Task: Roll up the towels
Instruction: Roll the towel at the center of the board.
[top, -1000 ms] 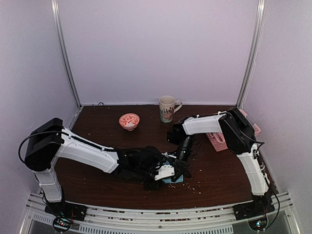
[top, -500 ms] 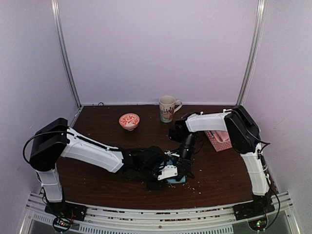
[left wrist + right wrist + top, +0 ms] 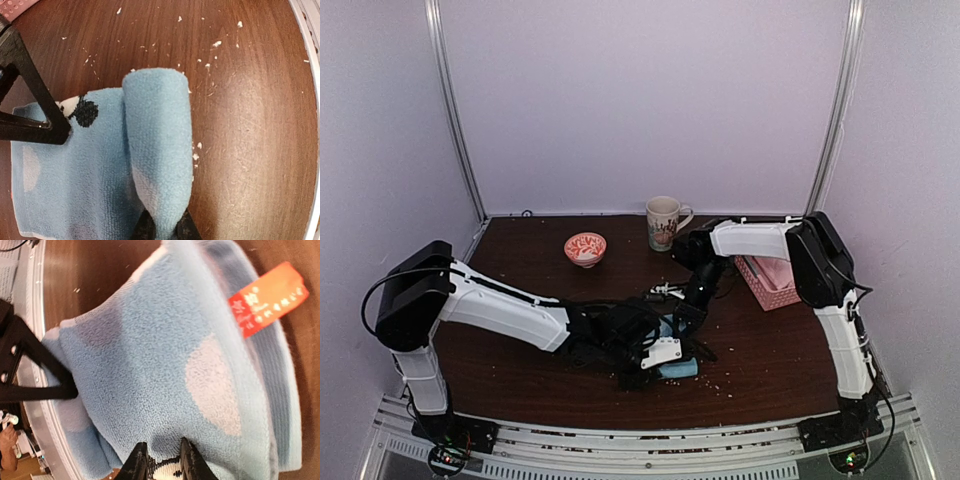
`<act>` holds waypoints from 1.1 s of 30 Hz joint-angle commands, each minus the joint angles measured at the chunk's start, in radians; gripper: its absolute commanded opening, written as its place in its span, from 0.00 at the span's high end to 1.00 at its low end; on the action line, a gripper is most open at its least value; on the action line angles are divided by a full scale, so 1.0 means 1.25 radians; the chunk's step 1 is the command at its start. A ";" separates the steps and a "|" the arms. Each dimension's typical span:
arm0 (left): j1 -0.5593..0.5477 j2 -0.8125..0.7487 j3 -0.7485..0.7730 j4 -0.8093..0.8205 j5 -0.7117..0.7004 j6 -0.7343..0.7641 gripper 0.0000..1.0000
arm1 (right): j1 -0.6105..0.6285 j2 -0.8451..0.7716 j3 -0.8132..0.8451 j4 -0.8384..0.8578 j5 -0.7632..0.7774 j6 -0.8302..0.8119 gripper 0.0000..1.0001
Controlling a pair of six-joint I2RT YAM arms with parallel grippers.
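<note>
The light blue towel (image 3: 75,180) with pink-white patches lies on the brown table near the front edge. Its right side is rolled into a tube (image 3: 159,145). My left gripper (image 3: 164,229) is shut on the near end of that roll. My right gripper (image 3: 162,460) is part open over the towel's opposite, flat edge, and its black fingers (image 3: 35,107) show in the left wrist view. A red tag (image 3: 267,297) is sewn to one edge. In the top view the towel (image 3: 678,368) is mostly hidden under both grippers, left (image 3: 667,360) and right (image 3: 680,318).
A pink lattice basket (image 3: 760,284) holding pale pink cloth stands at the right. A mug (image 3: 663,222) and a small red-patterned bowl (image 3: 585,247) stand at the back. White crumbs (image 3: 210,55) are scattered round the towel. The table's front rail (image 3: 307,30) is close by.
My right arm has drawn back from the front edge, its gripper moving toward the rear. My left gripper has stayed on the roll.
</note>
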 commanded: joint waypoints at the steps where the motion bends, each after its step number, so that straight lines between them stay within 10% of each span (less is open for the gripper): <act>1: -0.002 -0.022 0.008 -0.018 0.029 -0.012 1.00 | 0.008 0.030 0.006 0.151 0.161 0.148 0.77; 18: 0.144 0.056 0.025 -0.006 0.318 -0.139 1.00 | -0.038 -0.146 0.364 -0.074 -0.042 0.136 0.68; 33: 0.261 0.322 0.229 -0.229 0.656 -0.254 0.97 | 0.053 -0.573 -0.094 0.010 -0.060 -0.162 0.50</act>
